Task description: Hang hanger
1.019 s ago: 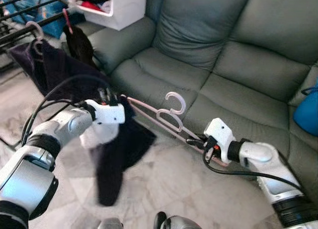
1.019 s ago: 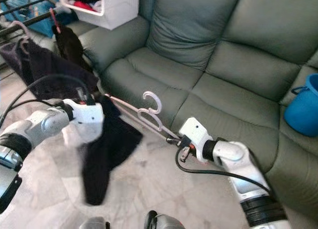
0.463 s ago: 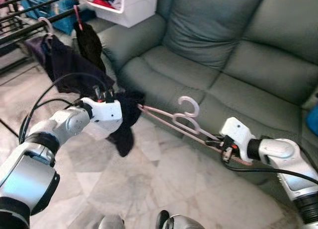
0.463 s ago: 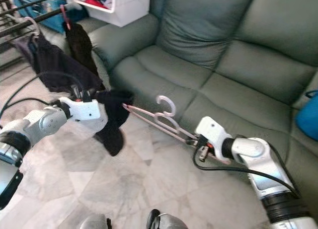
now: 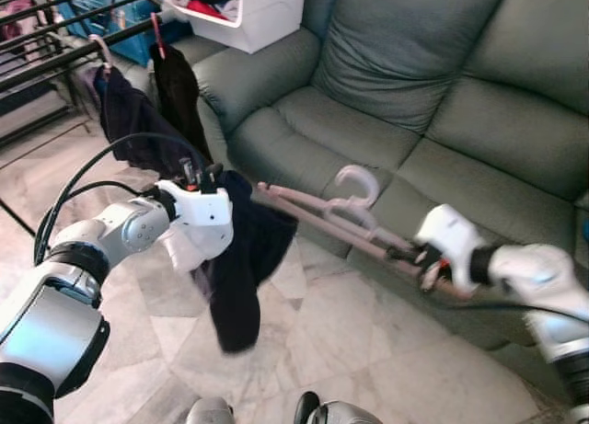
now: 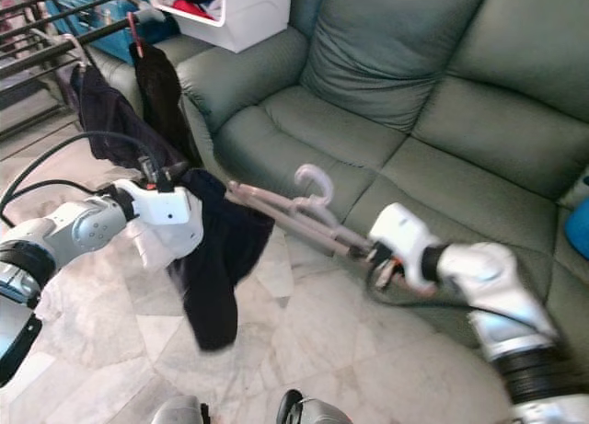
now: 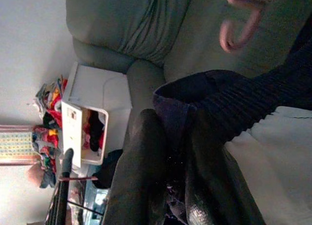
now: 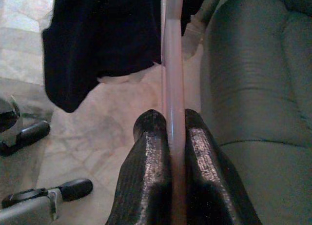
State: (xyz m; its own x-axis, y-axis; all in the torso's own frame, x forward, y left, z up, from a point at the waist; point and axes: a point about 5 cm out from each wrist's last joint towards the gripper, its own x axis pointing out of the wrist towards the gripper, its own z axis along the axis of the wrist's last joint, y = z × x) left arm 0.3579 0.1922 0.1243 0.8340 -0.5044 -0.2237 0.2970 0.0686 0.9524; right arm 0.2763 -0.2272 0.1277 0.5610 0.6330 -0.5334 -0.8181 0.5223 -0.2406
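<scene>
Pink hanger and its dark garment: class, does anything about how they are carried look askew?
Yes. The pink hanger lies nearly flat between the arms, hook up, the right pincer clamped on one end. The dark garment is bunched at the other end in the left pincer, dangling toward the floor instead of spread across the hanger.

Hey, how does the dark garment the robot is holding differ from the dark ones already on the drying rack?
The held dark garment droops from the left gripper near one end of the pink hanger, which lies nearly level between the left gripper and right gripper; the racked garments hang straight down from hangers hooked on the rack's rails. The held one is over the marble floor by the sofa; the racked ones are farther off. All are dark.
</scene>
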